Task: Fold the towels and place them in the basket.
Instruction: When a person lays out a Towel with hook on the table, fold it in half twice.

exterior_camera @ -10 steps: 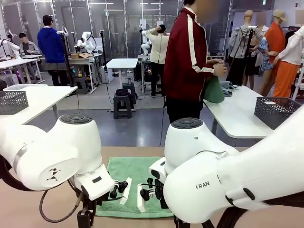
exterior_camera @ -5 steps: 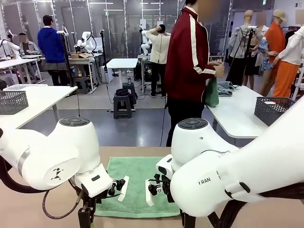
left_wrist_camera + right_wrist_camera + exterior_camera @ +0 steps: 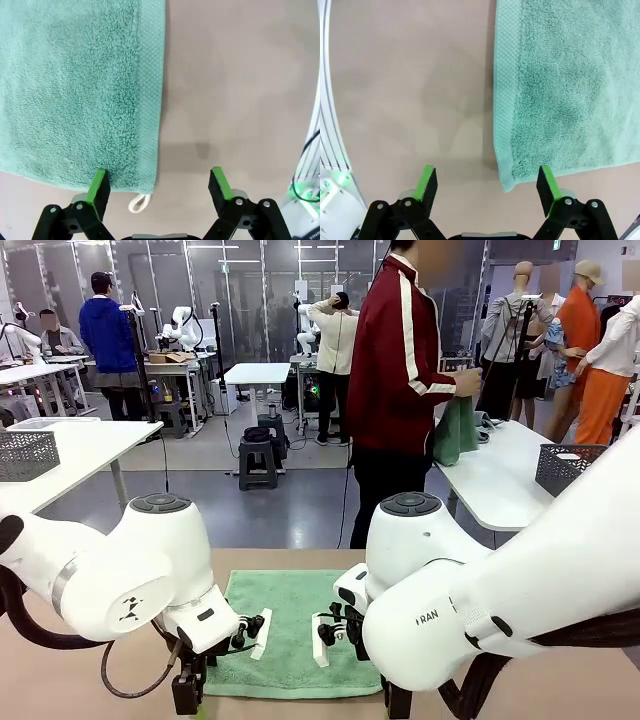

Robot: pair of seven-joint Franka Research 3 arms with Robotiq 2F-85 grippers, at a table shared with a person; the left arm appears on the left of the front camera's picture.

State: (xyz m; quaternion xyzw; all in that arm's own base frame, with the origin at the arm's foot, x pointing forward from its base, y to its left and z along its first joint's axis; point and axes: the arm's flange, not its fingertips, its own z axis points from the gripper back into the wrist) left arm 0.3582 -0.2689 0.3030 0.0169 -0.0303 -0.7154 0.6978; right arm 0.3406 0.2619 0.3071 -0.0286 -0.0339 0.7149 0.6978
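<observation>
A mint green towel (image 3: 290, 625) lies flat on the brown table in front of me. In the left wrist view its near corner (image 3: 145, 182), with a small hanging loop, lies between the fingers of my open left gripper (image 3: 159, 184), which hovers just above it. My right gripper (image 3: 487, 184) is open over the towel's other near corner (image 3: 506, 185), with its right finger beside the towel edge. Neither gripper holds anything. One dark mesh basket (image 3: 582, 472) stands on the white table at the far right. Another basket (image 3: 25, 453) is on the white table at the left.
A person in a red jacket (image 3: 395, 360) stands beyond the table's far edge, turned toward the right-hand white table and holding up a green cloth (image 3: 455, 430). Grey cloth (image 3: 482, 422) lies on that table. Bare brown tabletop lies on both sides of the towel.
Both arms have shifted a little; the right wrist has moved rightward toward the towel's corner. The person is still holding up the green cloth.
</observation>
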